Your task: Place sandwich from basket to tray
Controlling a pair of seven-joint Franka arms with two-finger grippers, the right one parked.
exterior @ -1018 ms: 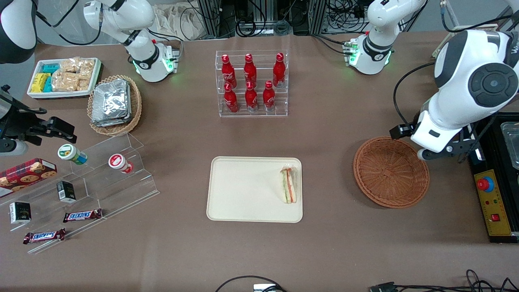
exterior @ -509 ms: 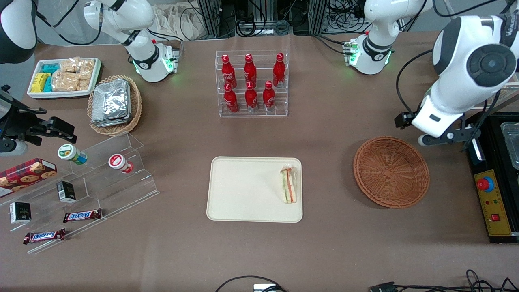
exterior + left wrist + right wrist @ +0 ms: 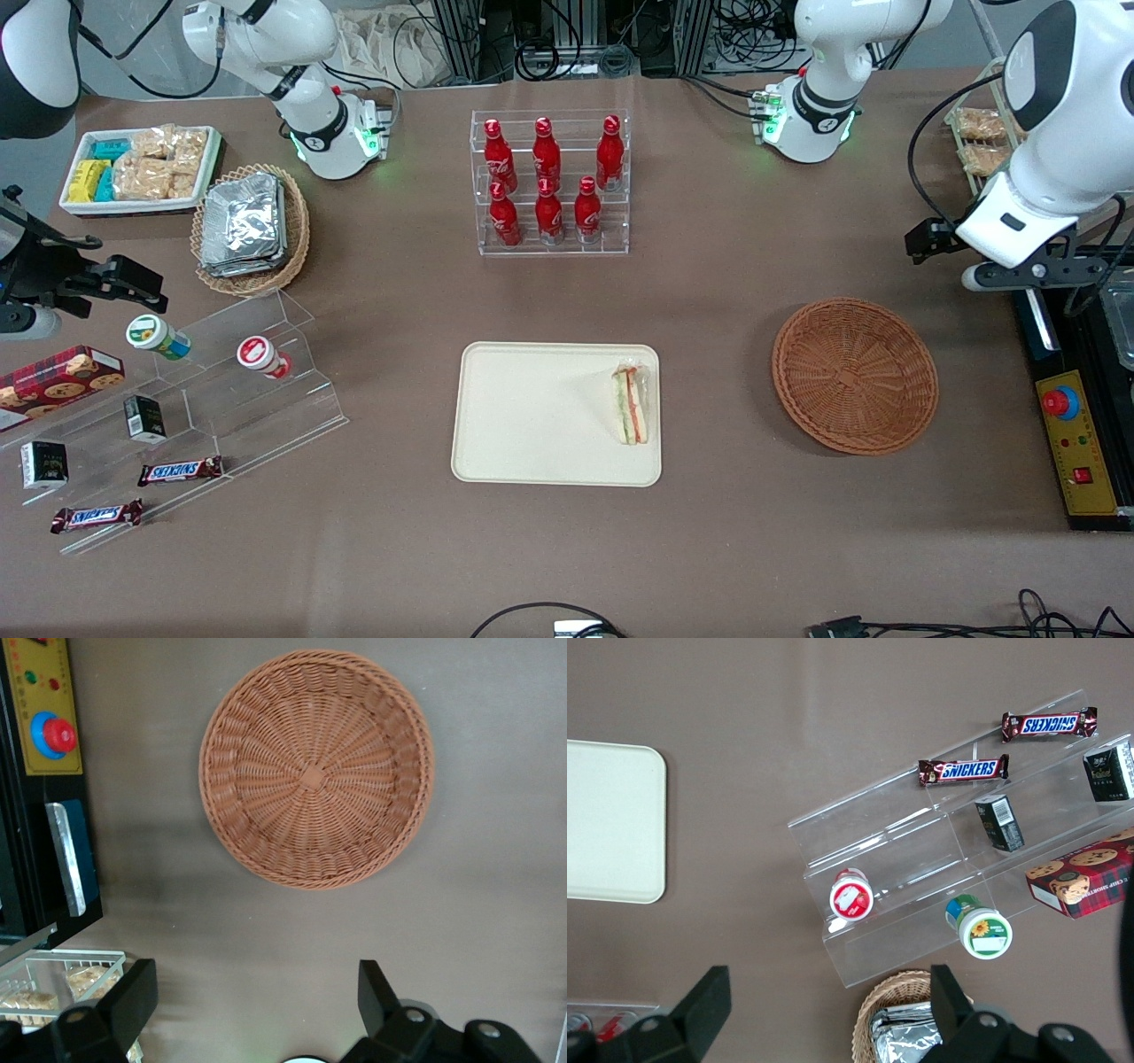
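The wrapped sandwich lies on the cream tray, at the tray's end nearest the basket. The reddish-brown wicker basket is empty; it also shows in the left wrist view. My left gripper is raised above the table, farther from the front camera than the basket and toward the working arm's end. In the left wrist view the gripper is open, and only bare table shows between its fingers. A corner of the tray shows in the right wrist view.
A clear rack of red bottles stands farther from the camera than the tray. An acrylic step shelf with snacks, a tan basket of foil packets and a white snack tray lie toward the parked arm's end. A black control box sits beside the basket.
My left arm has risen and moved away from over the basket's rim, farther from the camera and toward the working arm's end. Sandwich, tray and basket have not moved.
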